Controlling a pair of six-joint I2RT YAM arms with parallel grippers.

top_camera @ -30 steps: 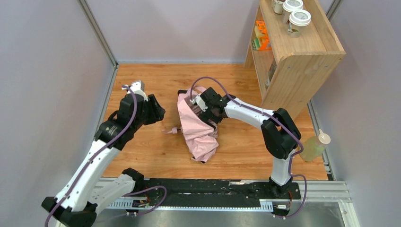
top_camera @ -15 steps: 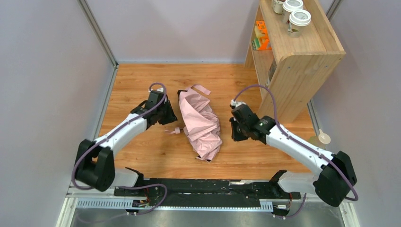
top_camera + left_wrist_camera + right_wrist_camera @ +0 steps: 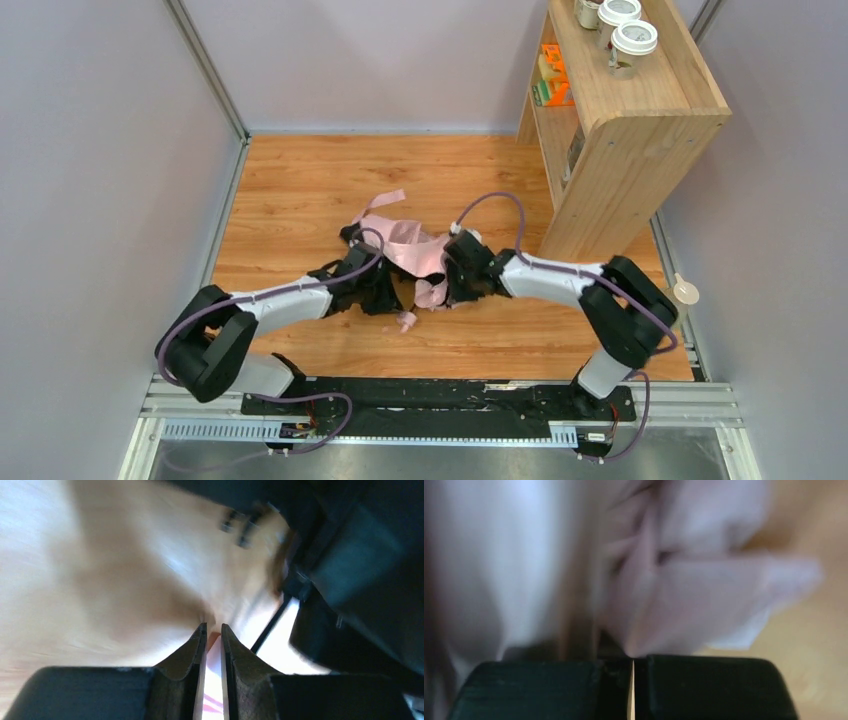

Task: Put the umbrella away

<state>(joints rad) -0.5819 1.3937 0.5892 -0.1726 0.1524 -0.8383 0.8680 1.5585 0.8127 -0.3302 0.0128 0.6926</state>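
The risk began on the left: the left gripper (image 3: 385, 290) had its fingers (image 3: 196, 647) drawn almost together, with only a little of the umbrella's pink handle showing between them. So slight a hold could slip if the arm pulled hard. In the middle, the umbrella (image 3: 408, 248) lay on the wooden table (image 3: 300, 180) as a crumpled pink heap between the two grippers. Its cloth was loose and a strap trailed toward the far side. If the two arms pulled apart, the cloth would probably stretch or tear free before the shaft followed, and loose folds could catch on either wrist. On the right, the right gripper (image 3: 462, 278) was pressed shut, and a fold of pink cloth seemed to run into the seam. The wrist view was too blurred to show how much it held.

The left arm lay low and nearly flat, reaching from its base toward the middle of the table with its wrist tucked against the umbrella's near left side. The right arm bent sharply at the elbow near the table's right edge, and its forearm ran back leftward to meet the heap. The wooden shelf (image 3: 620, 130) stood well apart at the far right.
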